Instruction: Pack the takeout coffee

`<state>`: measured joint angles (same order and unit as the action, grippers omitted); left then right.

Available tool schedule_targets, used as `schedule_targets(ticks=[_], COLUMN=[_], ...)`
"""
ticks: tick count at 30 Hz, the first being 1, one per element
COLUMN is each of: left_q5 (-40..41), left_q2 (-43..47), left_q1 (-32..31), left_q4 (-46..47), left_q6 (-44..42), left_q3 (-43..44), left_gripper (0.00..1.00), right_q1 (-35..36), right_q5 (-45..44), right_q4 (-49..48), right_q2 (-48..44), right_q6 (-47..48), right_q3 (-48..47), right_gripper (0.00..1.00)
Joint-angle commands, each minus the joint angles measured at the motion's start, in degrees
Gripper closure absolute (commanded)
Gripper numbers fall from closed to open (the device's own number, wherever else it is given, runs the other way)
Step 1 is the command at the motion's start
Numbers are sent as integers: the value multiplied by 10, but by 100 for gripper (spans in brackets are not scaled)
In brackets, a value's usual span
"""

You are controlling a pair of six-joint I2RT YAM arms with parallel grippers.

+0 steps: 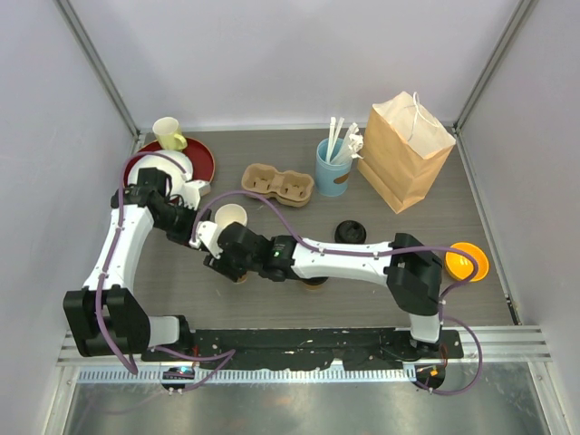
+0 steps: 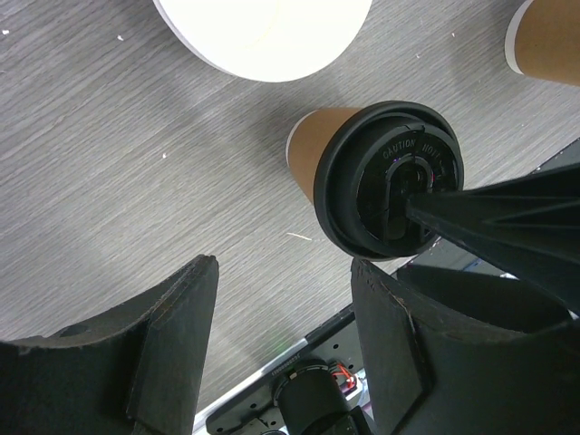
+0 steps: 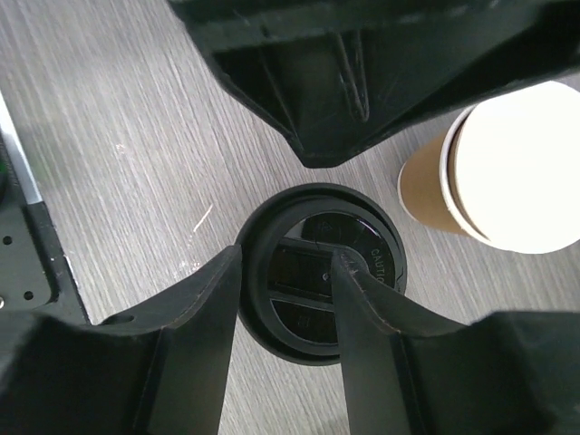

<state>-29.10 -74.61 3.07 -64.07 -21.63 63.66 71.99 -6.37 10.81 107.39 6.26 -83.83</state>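
Observation:
One takeout coffee (image 2: 390,181), a tan cup with a black sip lid (image 3: 322,272), stands on the table near the front. My right gripper (image 3: 285,267) hangs over it, open: one finger sits at the lid's outer rim and the other rests on the lid's top. From above, the right gripper (image 1: 228,258) hides most of that cup (image 1: 241,277). My left gripper (image 2: 285,265) stands open just beside the cup, with only bare table between its fingers. A second tan cup (image 1: 314,284) shows partly under the right forearm.
A lidless tan cup (image 1: 231,217) stands right behind the capped one. A loose black lid (image 1: 351,233), a pulp cup carrier (image 1: 276,184), a blue cup of utensils (image 1: 333,168), a paper bag (image 1: 405,149), an orange bowl (image 1: 465,261) and a red plate (image 1: 201,161) are around.

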Motion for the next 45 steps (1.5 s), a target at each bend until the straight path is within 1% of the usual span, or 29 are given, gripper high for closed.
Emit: schedule_targets(ticks=[1, 3, 6, 9, 10, 12, 15, 18, 21, 25, 27, 28, 29, 35, 40, 45], left_q5=[1, -1, -1, -3, -3, -3, -3, -6, -9, -8, -9, -9, -9, -7, -4, 5], left_q2=[10, 10, 10, 9, 10, 8, 7, 4, 4, 3, 4, 3, 4, 2, 2, -1], left_q1=[-1, -1, 0, 0, -1, -1, -1, 0, 0, -1, 0, -1, -1, -1, 1, 3], left_q4=[11, 11, 11, 9, 7, 6, 4, 4, 4, 2, 0, 0, -2, -2, -1, 3], left_q6=[-1, -3, -4, -7, -8, -10, -11, -12, -12, -15, -17, -17, -18, -19, -21, -20], left_q3=[1, 1, 1, 1, 1, 1, 2, 5, 5, 7, 6, 8, 7, 11, 9, 8], left_gripper=[36, 36, 36, 36, 36, 36, 36, 36, 36, 36, 36, 36, 36, 36, 36, 36], right_q1=[1, 1, 1, 1, 1, 1, 1, 1, 1, -3, -12, -19, -33, -47, -47, -47], right_q5=[-29, -25, -26, -22, -19, -16, -14, -8, 2, 18, 44, 82, 93, 136, 138, 147], right_q4=[34, 35, 36, 40, 41, 45, 48, 58, 58, 60, 59, 62, 65, 119, 170, 180], right_q2=[24, 26, 33, 38, 39, 35, 27, 25, 19, 20, 22, 25, 26, 51, 71, 77], right_q6=[-17, -15, -9, -6, -6, -6, -6, -7, -9, -5, -13, -20, -26, -20, -14, -14], right_q3=[-46, -48, -54, -56, -56, -56, -59, -68, -70, -76, -83, -86, -91, -149, -177, -174], right_gripper=[52, 53, 58, 67, 73, 80, 85, 94, 98, 98, 99, 99, 99, 99, 99, 99])
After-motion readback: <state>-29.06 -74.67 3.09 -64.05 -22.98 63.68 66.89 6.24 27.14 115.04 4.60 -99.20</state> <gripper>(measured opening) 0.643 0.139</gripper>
